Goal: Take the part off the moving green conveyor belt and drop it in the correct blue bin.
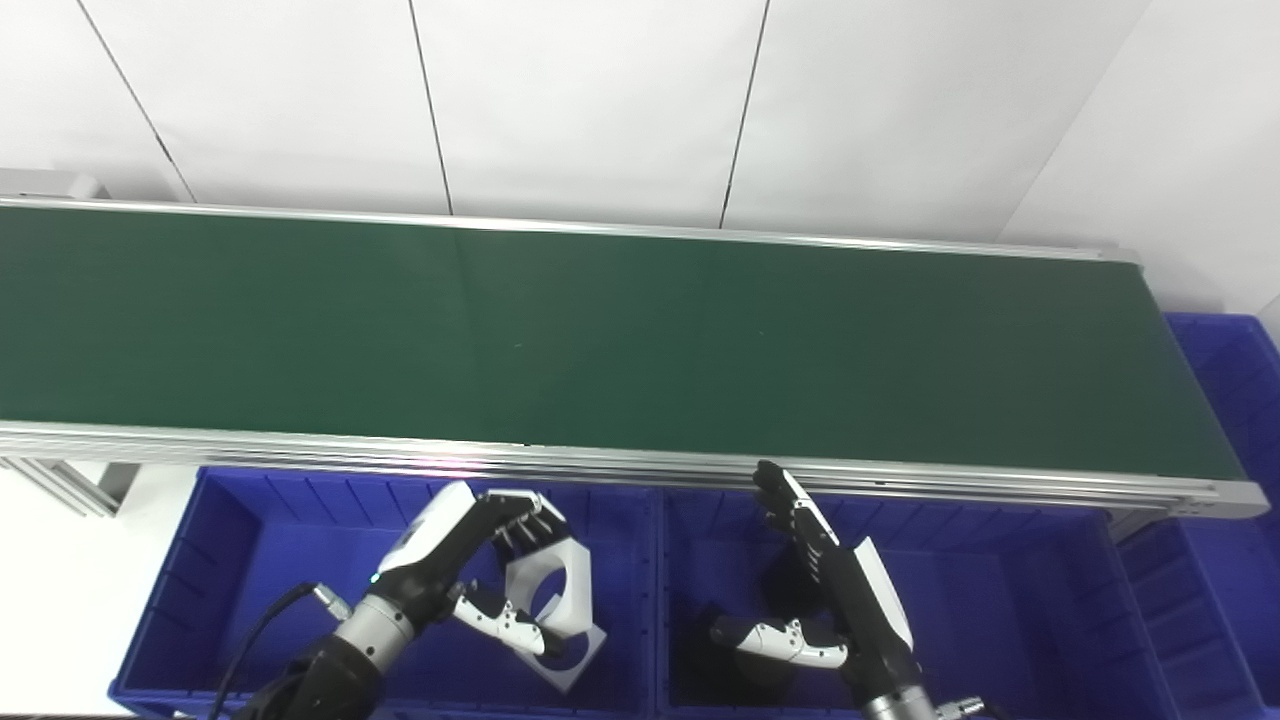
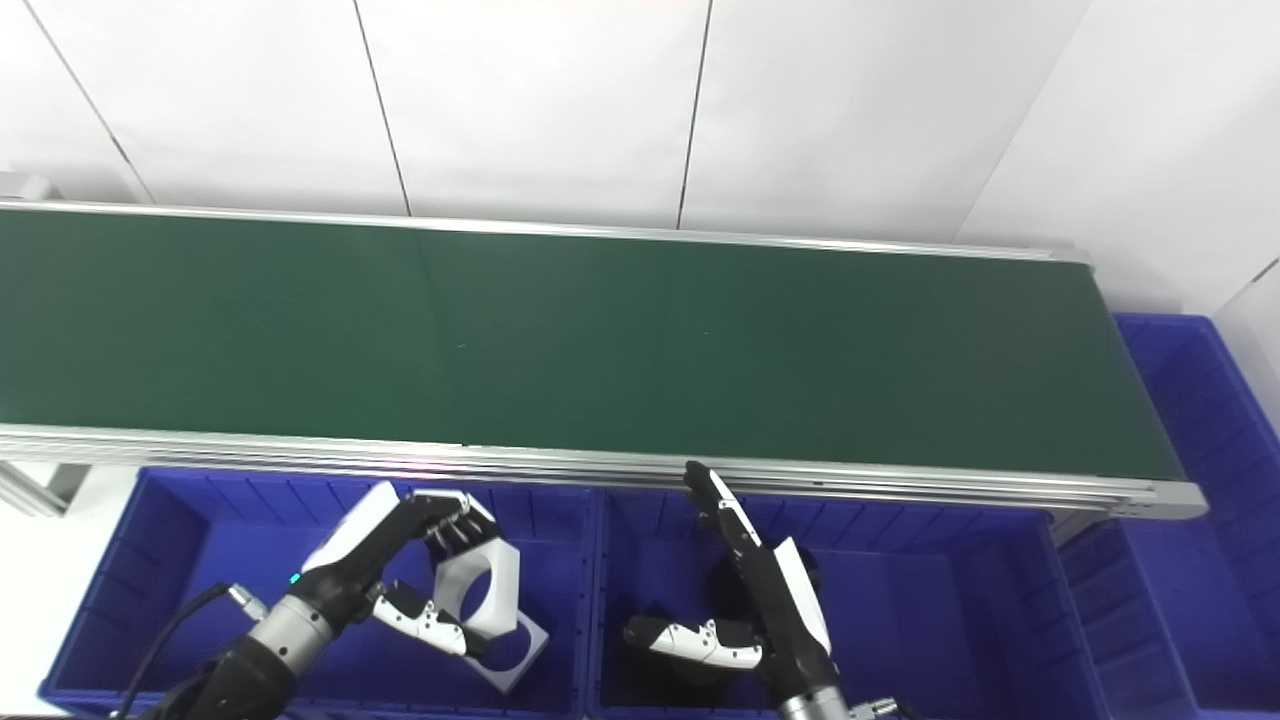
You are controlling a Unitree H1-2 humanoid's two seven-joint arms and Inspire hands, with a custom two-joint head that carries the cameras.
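My left hand (image 1: 470, 560) grips the white part (image 1: 552, 600), fingers curled over its top and thumb underneath, holding it above the left blue bin (image 1: 230, 560). My right hand (image 1: 825, 590) holds nothing, fingers extended and thumb apart, over the middle blue bin (image 1: 1000, 600). The green conveyor belt (image 1: 600, 340) runs just behind both bins.

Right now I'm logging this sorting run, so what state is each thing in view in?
Conveyor belt: bare, no part on the stretch in view.
White part: gripped, held over the left bin.
Left hand: shut on the white part.
Right hand: open, fingers straight, holding nothing.
Left bin: another white part on its floor, held one not yet dropped.
Middle bin: something dark inside, mostly hidden behind the right hand.
Right bin: only partly in view.
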